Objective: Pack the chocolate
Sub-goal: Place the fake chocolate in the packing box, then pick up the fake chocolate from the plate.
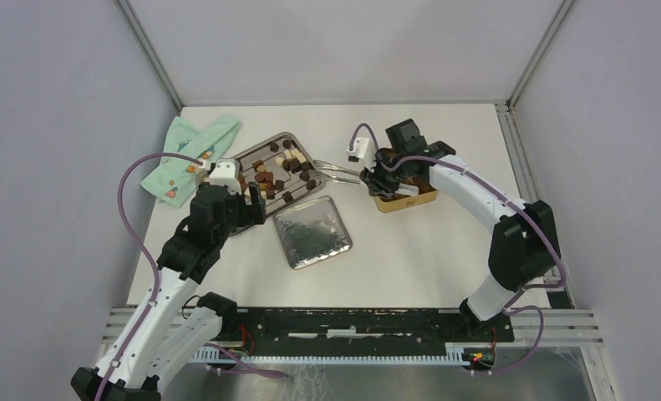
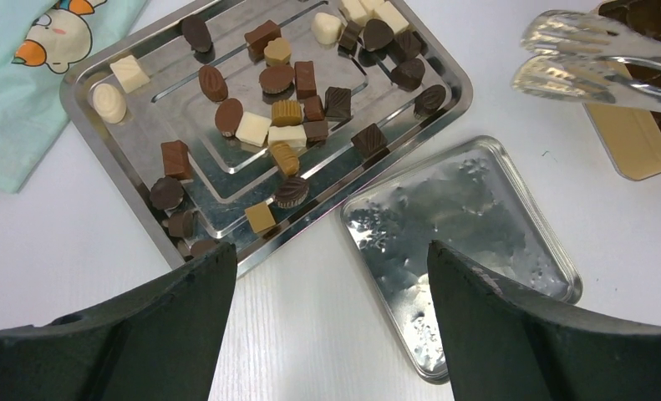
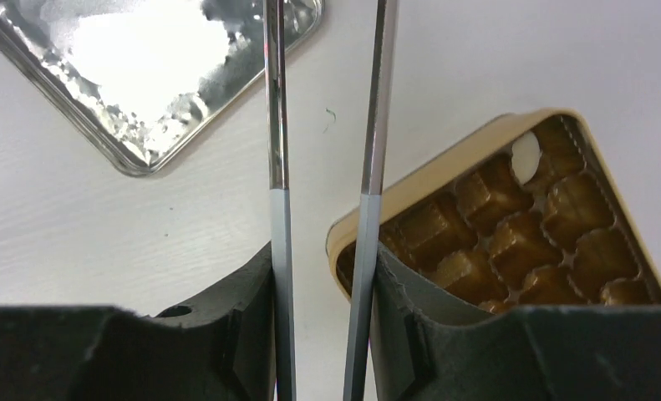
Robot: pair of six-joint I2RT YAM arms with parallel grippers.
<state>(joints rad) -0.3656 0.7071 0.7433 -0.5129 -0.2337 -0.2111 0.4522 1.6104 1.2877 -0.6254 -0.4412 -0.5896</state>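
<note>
Several chocolate pieces (image 1: 278, 170), dark brown, light brown and cream-white, lie loose on a steel tray (image 1: 251, 152); they also show in the left wrist view (image 2: 287, 109). My left gripper (image 2: 331, 259) is open and empty, above the tray's near left part. My right gripper (image 1: 378, 177) is shut on metal tongs (image 1: 335, 172), held between its fingers (image 3: 322, 276). The tong tips (image 2: 561, 58) are empty, between the tray and the gold tin base (image 1: 406, 199). The tin's moulded insert (image 3: 511, 234) holds one white piece (image 3: 526, 157).
The tin's lid (image 1: 312, 234) lies upside down, silver side up, in front of the tray; it shows in both wrist views (image 2: 469, 242) (image 3: 143, 75). A mint-green printed cloth (image 1: 185, 154) lies left of the tray. Walls enclose the table on three sides.
</note>
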